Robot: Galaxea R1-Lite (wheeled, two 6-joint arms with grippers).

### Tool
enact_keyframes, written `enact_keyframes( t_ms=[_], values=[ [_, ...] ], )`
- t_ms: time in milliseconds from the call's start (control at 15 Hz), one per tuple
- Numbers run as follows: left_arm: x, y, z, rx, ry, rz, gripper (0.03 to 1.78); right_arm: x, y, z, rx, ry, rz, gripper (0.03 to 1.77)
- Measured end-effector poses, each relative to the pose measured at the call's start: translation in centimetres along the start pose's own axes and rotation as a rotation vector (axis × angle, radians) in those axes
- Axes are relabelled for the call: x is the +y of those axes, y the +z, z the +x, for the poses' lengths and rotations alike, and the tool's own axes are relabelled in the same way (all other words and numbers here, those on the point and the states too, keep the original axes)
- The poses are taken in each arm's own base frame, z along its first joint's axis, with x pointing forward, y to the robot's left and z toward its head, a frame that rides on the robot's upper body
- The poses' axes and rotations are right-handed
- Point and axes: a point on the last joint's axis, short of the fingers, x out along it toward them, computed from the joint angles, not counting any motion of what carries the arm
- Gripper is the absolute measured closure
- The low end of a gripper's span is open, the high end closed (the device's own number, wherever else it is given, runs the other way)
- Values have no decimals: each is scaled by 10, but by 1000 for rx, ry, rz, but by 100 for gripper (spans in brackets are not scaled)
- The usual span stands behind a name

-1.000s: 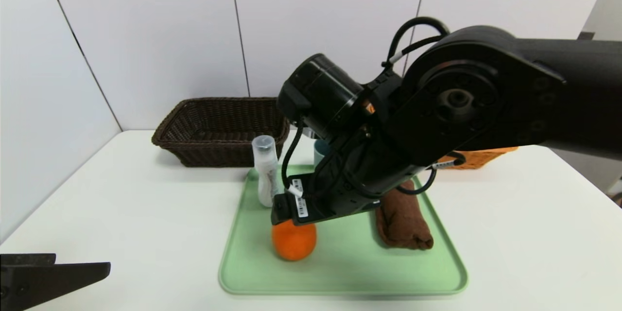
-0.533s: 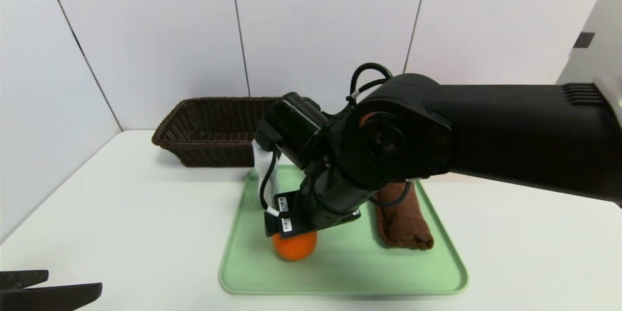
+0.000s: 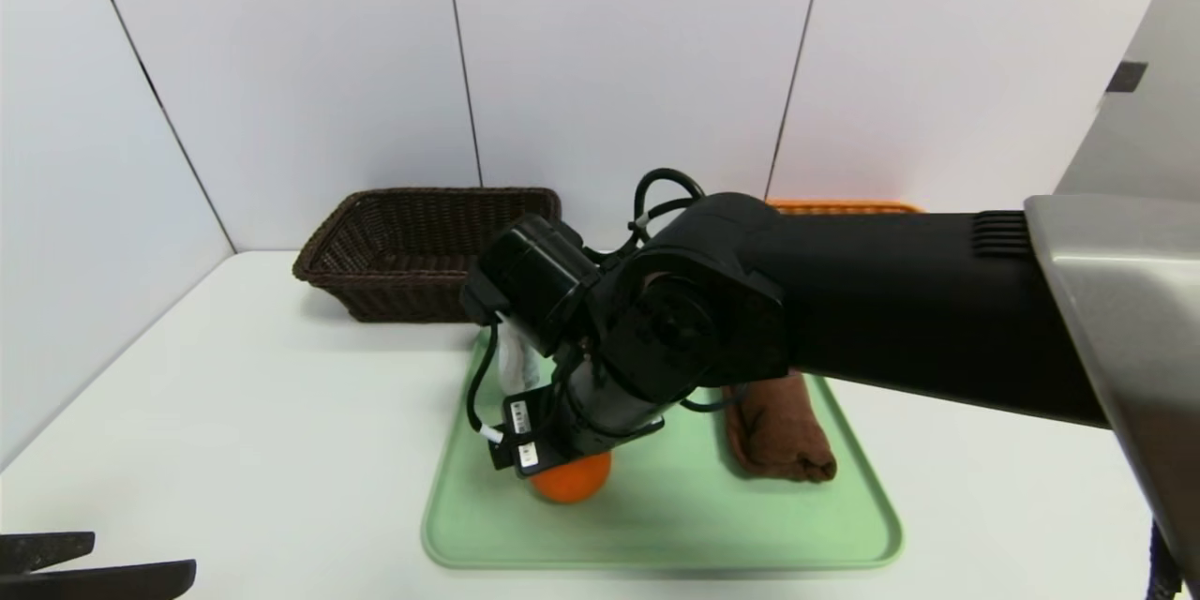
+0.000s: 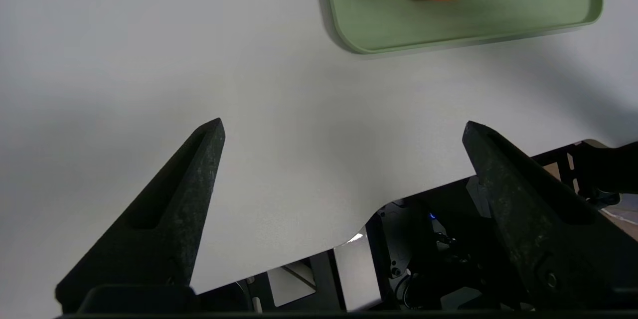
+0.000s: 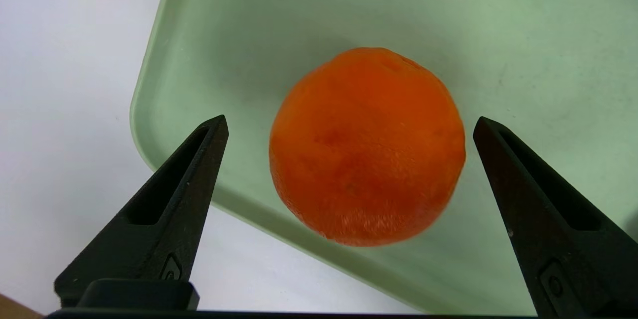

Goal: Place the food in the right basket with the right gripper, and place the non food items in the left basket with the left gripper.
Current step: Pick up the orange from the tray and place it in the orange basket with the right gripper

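An orange (image 5: 366, 144) sits near the front left corner of the green tray (image 5: 299, 20). My right gripper (image 5: 349, 122) hangs open just above it, one finger on either side and neither touching. In the head view the right wrist covers most of the orange (image 3: 572, 480). A rolled brown towel (image 3: 778, 436) lies on the tray's right side. A white bottle (image 3: 514, 364) stands at the tray's back left, half hidden by the arm. My left gripper (image 4: 344, 127) is open and holds nothing, well above the table's front left.
The dark brown wicker basket (image 3: 422, 248) stands at the back left of the white table. Only the rim of the orange basket (image 3: 839, 204) shows behind my right arm at the back right. The table's front edge (image 4: 309, 254) lies under the left gripper.
My right arm has come down and swung left, bringing its open gripper low around the orange. The left gripper has dropped slightly. The objects have not moved.
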Motion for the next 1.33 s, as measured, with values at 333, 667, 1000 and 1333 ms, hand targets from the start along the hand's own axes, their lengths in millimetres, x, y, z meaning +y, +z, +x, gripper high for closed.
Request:
enact_keyframes(
  t_ms=[333, 667, 1000, 1333],
  values=[
    [1, -2, 0, 2, -6, 0, 12, -1, -1, 16, 12, -43, -24, 10],
    [1, -3, -1, 1, -6, 0, 12, -2, -2, 22, 16, -56, -25, 10],
    [1, -3, -1, -1, -7, 2, 12, -2, -2, 21, 15, -57, -26, 10],
    [1, -3, -2, -4, -8, 4, 12, -2, -1, 19, 12, -57, -27, 57]
  ],
)
